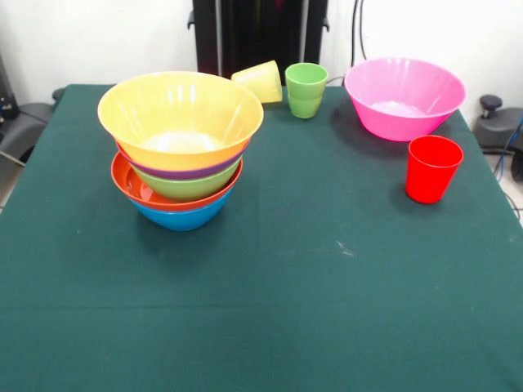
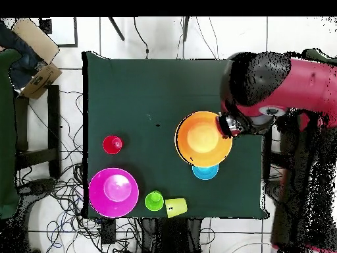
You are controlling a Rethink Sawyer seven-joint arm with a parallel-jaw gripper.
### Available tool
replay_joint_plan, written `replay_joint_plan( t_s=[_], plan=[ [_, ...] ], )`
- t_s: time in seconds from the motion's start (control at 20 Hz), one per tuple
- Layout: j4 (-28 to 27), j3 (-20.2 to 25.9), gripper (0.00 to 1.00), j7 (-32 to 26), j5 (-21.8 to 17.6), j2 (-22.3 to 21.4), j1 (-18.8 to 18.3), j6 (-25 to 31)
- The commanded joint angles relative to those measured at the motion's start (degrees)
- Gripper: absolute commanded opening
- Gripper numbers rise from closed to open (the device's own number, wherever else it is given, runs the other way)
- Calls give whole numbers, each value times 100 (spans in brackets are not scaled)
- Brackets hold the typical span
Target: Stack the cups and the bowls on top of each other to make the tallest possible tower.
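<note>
While the tower [image 1: 181, 155] nests six bowls | pink bowl [image 1: 404, 98] and cups hold nothing | gripper [image 2: 230, 124] state unclear

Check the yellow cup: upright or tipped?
Tipped. The yellow cup lies on its side behind the tower, beside the upright green cup.

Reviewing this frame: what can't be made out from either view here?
- Gripper: absent from the front view; overhead, the arm covers it, so open or shut is unreadable.
- Small blue bowl: only its edge shows overhead, past the tower.
- Tower interior: the yellow-orange bowl hides everything nested below.
</note>
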Motion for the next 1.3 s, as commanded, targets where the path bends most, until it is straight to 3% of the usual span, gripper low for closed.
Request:
replay_joint_plan(
  t_s=[0.05,0.35,0.5,0.8,1.05,1.3],
  plan=[
    [368,75,100,-384,-80,-500,-88,-60],
    [1255,-181,100,356,19,-868,252,-604],
    [1681,-236,100,757,345,-961,358,-1041],
    [2682,-246,100,1249,1204,-885,260,-2753],
    [2944,-303,100,1282,1572,-895,302,-3344],
    [2982,-404,100,1411,1547,-822,573,-3717]
  ],
)
